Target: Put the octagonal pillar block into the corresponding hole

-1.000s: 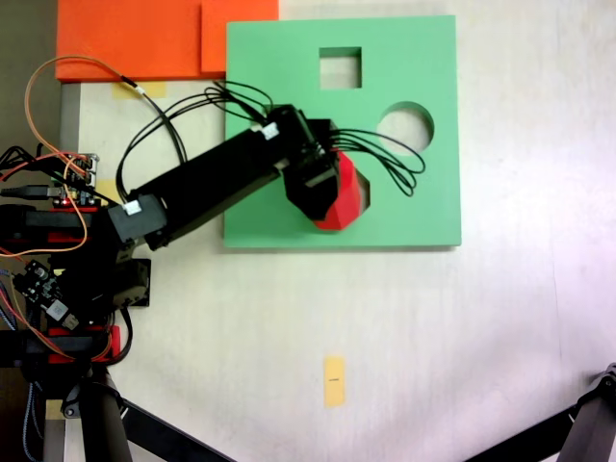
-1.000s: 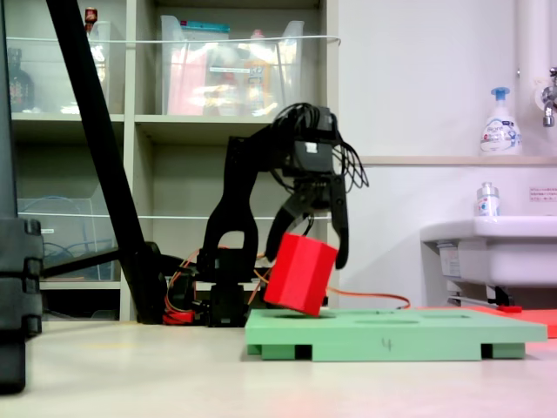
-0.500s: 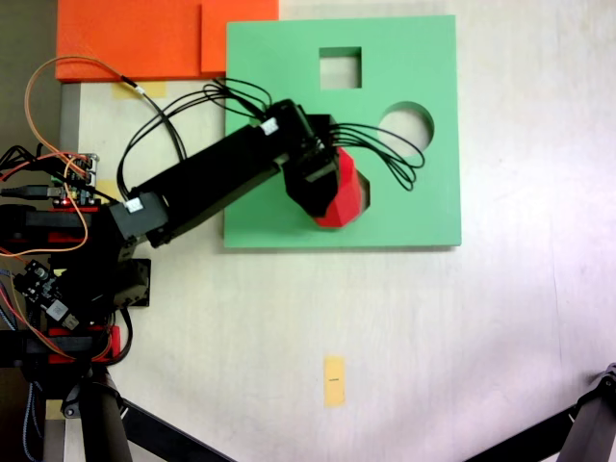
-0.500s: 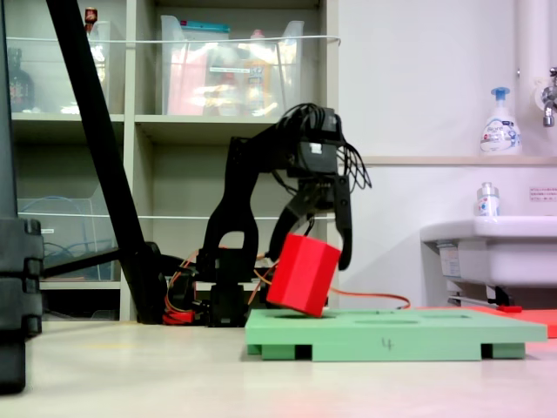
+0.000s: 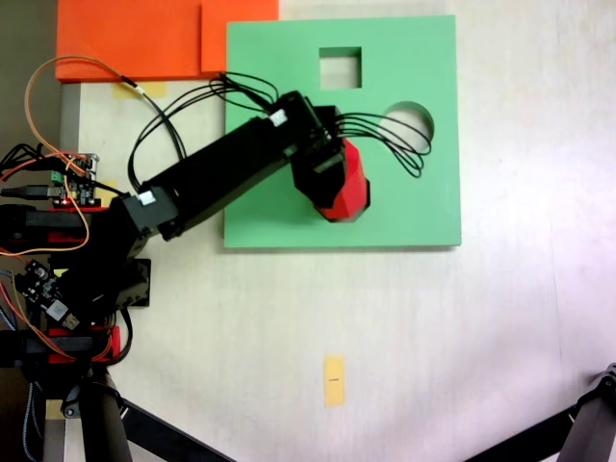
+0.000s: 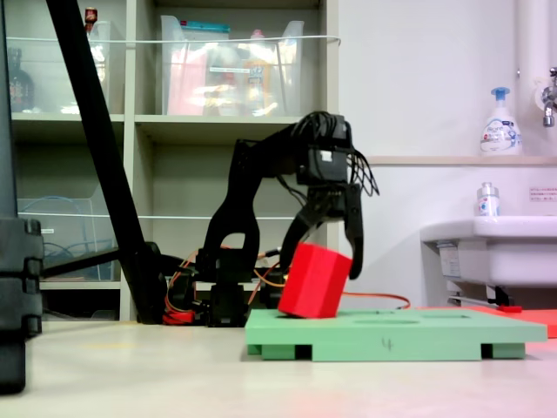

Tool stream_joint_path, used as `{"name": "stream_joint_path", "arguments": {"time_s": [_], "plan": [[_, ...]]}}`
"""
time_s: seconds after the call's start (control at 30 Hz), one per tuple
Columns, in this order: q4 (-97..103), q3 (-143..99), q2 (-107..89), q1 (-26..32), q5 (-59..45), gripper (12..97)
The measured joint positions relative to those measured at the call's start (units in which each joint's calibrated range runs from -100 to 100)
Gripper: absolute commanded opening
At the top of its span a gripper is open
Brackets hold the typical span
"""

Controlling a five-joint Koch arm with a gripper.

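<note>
octagonal pillar block tilted on green board

I work in what looks like a lab or workshop room: behind my bench stand shelves with clear storage bins, a white sink with a soap dispenser above it, and bare circuit boards with loose wires

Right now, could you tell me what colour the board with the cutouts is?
The foam board is light green, seen best in the top-down fixed view.
</note>
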Motion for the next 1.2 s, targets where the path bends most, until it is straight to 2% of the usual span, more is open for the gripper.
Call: {"name": "stream_joint_path", "arguments": {"time_s": [0.7, 1.03, 1.1, 1.2], "plan": [[0.0, 0.1, 2.2, 0.1, 0.7, 36.4], [0.0, 0.2, 4.7, 0.2, -4.1, 36.7], [0.0, 0.2, 5.2, 0.4, -4.1, 38.1], [0.0, 0.2, 5.2, 0.4, -4.1, 49.0]]}}
